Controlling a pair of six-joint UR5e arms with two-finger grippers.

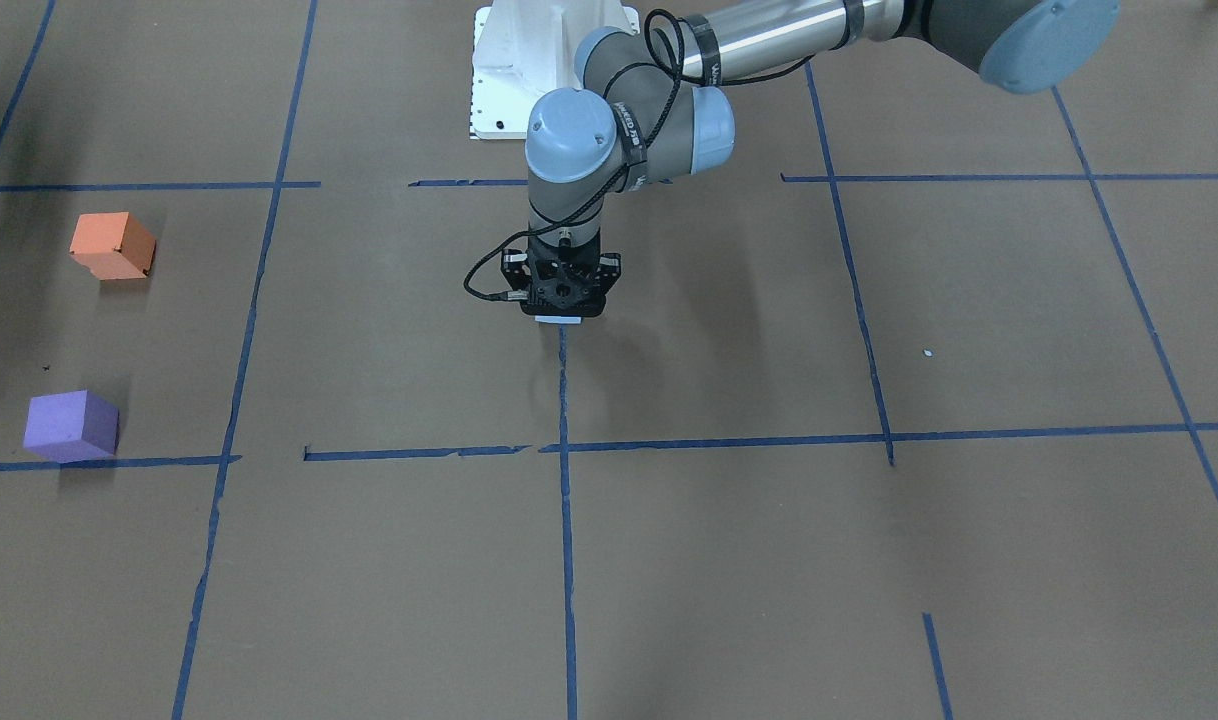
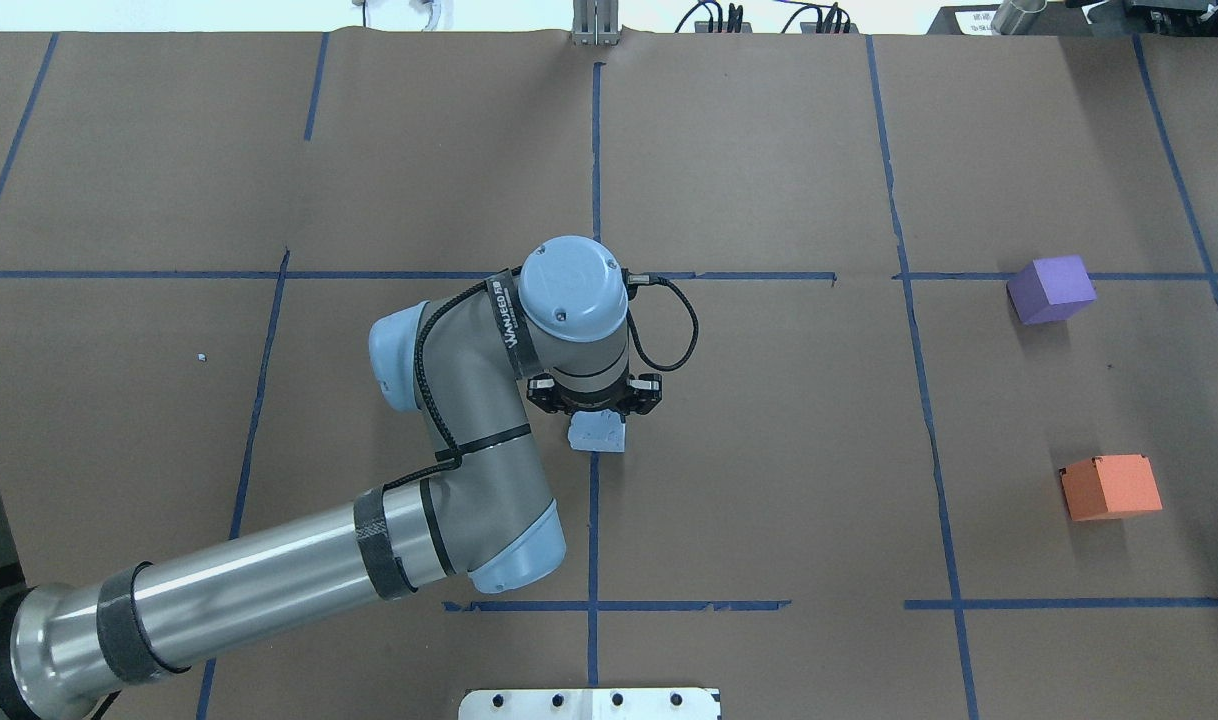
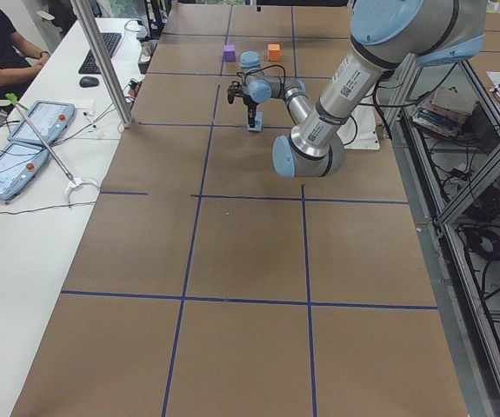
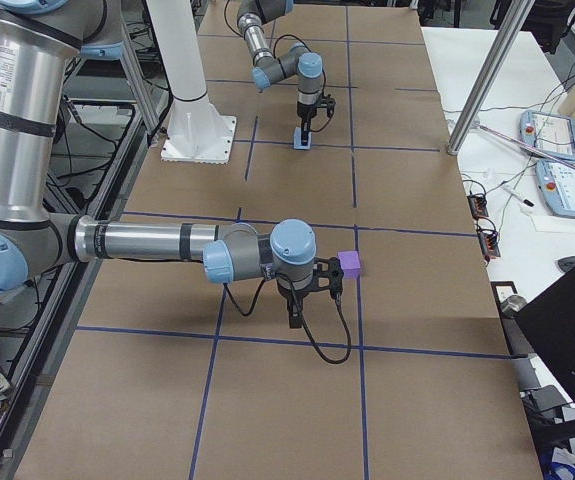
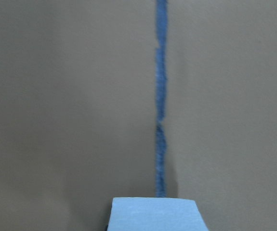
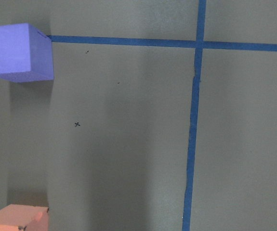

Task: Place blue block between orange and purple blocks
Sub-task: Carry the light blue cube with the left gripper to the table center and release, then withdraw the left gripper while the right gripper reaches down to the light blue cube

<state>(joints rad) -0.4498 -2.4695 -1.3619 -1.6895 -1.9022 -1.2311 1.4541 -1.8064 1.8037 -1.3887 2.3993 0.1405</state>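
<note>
In the overhead view you have the left tool (image 1: 560, 303) pointing straight down at the middle of the surface (image 2: 769, 450), right over the light blue block (image 2: 597, 433). The block shows just under the tool at its 6 o'clock, over a blue tape line (image 2: 594, 530). The fingers stand about half open, but you cannot tell from any view whether they are pressing on the block. The left wrist view shows only the block's top face at its 6 o'clock edge. From the blue block, the orange block (image 2: 1110, 487) lies at about 3 o'clock and the purple block (image 2: 1050, 289) between 2 and 3 o'clock, both well apart from it. The purple one sits at roughly 12 o'clock of the orange one, with bare surface between them. Your right tool (image 4: 295, 318) shows only in the right side view, hanging near the purple block, and you cannot tell whether it is spread or closed.
</note>
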